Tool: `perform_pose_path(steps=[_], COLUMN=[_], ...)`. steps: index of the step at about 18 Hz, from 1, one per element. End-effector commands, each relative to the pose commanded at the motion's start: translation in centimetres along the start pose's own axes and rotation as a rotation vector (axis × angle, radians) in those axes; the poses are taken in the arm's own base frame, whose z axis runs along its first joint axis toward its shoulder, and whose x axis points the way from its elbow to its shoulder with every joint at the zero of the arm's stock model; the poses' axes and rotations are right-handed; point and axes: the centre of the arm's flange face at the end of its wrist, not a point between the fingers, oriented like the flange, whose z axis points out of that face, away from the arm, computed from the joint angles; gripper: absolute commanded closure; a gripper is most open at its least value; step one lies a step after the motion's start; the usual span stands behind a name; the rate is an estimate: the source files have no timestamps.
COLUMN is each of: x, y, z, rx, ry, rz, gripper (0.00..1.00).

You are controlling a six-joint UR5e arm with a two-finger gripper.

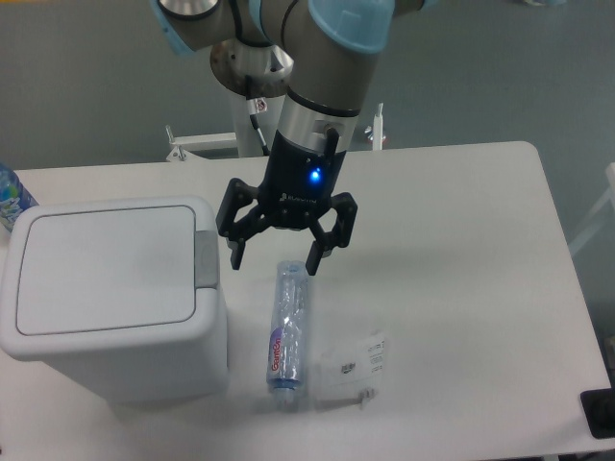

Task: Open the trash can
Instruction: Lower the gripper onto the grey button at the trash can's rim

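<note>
The bin (110, 298) sits at the counter's (461, 250) left front, a big white box with rounded corners, and its flat lid (106, 269) lies shut and level. It stands upright, lid facing up. From here its top looks a little wider than deep, so its longer side runs left to right, roughly along the counter's front edge. The grey button (206, 259) is on the rim at the bin's right side, the side facing the middle of the counter.

The claw (274, 261) hangs just to the right of that button, pointing down at a slant, with its two black fingers (236, 252) spread wide and nothing between them (a blue light glows on the wrist above). The nearer finger is close beside the bin's right edge; I cannot tell whether it touches, but it is well above the counter.

A clear plastic bottle (286, 331) lies on its side just right of the bin, its length running front to back, its far end under the claw's right finger. A small clear wrapper (354, 365) lies just right of the bottle's near end. Part of another bottle (12, 195) pokes in at the left edge, behind the bin.
</note>
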Motion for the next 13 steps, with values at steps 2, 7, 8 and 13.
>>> perform_pose_path(steps=[2, 7, 8, 13], x=[0.5, 1.0, 1.4, 1.4], y=[0.3, 0.4, 0.4, 0.9], z=[0.7, 0.9, 1.0, 1.6], rx=[-0.011, -0.005, -0.008, -0.019], ry=[0.005, 0.008, 0.011, 0.014], rz=[0.007, 0.008, 0.014, 0.014], gripper=[0.00, 0.00, 0.00, 0.00])
